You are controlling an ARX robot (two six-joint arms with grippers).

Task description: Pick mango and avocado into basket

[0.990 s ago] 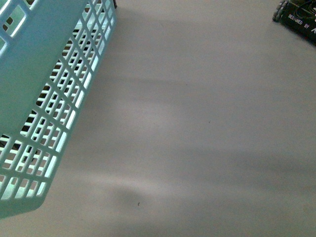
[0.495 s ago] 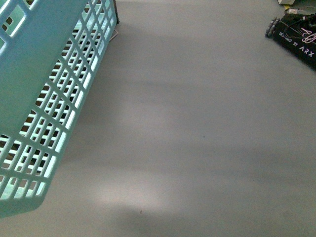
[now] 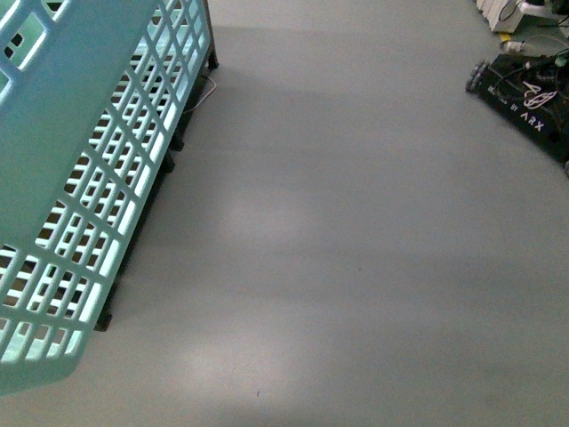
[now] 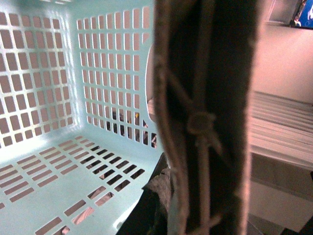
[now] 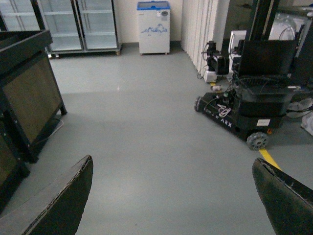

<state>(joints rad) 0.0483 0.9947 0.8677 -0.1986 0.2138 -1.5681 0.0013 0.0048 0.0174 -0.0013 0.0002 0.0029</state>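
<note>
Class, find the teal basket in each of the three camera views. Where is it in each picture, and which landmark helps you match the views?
Front view: the basket fills the left edge, with its lattice side showing.
Left wrist view: its inside, slotted floor and walls, fills about half the picture.
Right wrist view: not in it.
Shared landmark: the black wheeled ARX base, seen in the front and right wrist views.

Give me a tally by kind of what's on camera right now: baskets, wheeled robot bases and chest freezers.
teal basket: 1
black wheeled robot base: 1
white chest freezer: 1
total: 3
</note>
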